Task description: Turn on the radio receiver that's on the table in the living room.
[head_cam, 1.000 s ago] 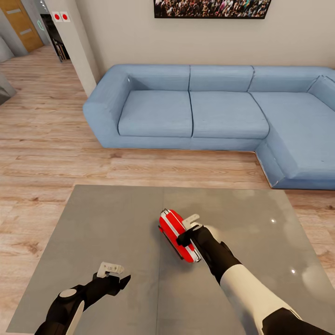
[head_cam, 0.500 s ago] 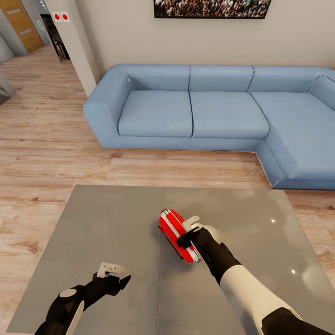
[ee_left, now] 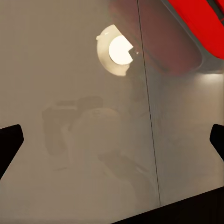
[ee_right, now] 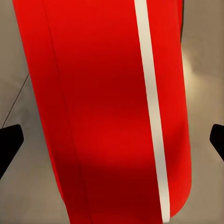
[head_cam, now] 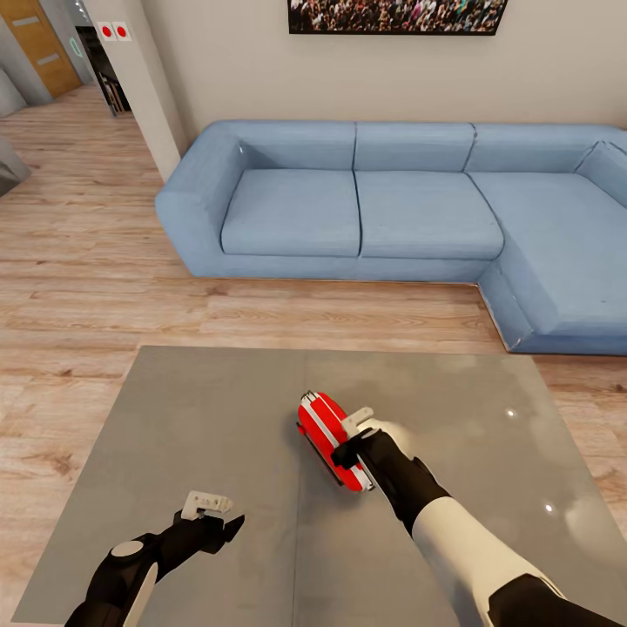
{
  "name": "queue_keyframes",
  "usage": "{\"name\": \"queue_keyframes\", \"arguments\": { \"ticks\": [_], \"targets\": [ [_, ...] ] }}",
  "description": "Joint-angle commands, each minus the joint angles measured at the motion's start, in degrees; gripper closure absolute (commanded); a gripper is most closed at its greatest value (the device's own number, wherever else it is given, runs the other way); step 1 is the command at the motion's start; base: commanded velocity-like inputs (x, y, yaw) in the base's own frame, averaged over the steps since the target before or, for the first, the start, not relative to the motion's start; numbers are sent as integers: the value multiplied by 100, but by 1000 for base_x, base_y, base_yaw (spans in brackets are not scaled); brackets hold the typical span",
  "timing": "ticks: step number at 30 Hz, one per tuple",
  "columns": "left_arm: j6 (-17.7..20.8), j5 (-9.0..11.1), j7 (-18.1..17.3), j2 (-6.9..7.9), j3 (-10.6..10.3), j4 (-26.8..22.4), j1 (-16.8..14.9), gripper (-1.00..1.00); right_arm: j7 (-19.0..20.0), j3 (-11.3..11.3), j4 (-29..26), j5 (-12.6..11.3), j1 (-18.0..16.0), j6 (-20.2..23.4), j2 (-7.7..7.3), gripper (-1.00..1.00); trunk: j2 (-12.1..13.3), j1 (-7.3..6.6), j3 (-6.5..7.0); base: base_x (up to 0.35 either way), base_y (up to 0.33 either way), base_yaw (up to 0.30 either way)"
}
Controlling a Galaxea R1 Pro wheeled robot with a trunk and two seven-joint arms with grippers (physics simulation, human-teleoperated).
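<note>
The bright red radio receiver (head_cam: pixel 325 435) with its white band stands on edge near the middle of the grey table (head_cam: pixel 200 418). My right gripper (head_cam: pixel 350 435) is pressed close against the radio's right side. In the right wrist view the radio (ee_right: pixel 107 112) sits very close between the two dark fingertips (ee_right: pixel 9 140), which stand wide apart, so the gripper is open. Over the table's near left part hangs my left gripper (head_cam: pixel 218 515), open and holding nothing. The left wrist view looks down on the table top (ee_left: pixel 93 140) and takes in a corner of the radio (ee_left: pixel 196 14).
The light blue L-shaped sofa (head_cam: pixel 392 209) runs behind the table and down the right side, with a strip of wood floor (head_cam: pixel 104 287) between them. A framed crowd photo (head_cam: pixel 396 16) hangs on the beige wall. A hallway opens at far left.
My right gripper has shifted very slightly toward me along the radio. The radio, the left arm and the view have not moved.
</note>
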Motion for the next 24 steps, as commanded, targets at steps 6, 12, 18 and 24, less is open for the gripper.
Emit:
{"name": "queue_keyframes", "arguments": {
  "ticks": [6, 12, 18, 24],
  "targets": [
    [0, 0, 0, -2, 0, 0, 0, -100, -5, -1, 16, 0, 0, -19, 0, 100, 0, 0, 0, 0, 0, 0],
    [0, 0, 0, 0, 0, 0, 0, -100, -6, -3, 22, 0, 0, -22, -27, 100, 0, 0, 0, 0, 0, 0],
    [0, -1, 0, 0, 0, 0, 0, -100, -7, -3, 23, 0, 0, -25, -40, 100, 0, 0, 0, 0, 0, 0],
    [0, 0, 0, 0, 0, 0, 0, -100, -7, -3, 23, 0, 0, -30, -43, 100, 0, 0, 0, 0, 0, 0]
  ]
}}
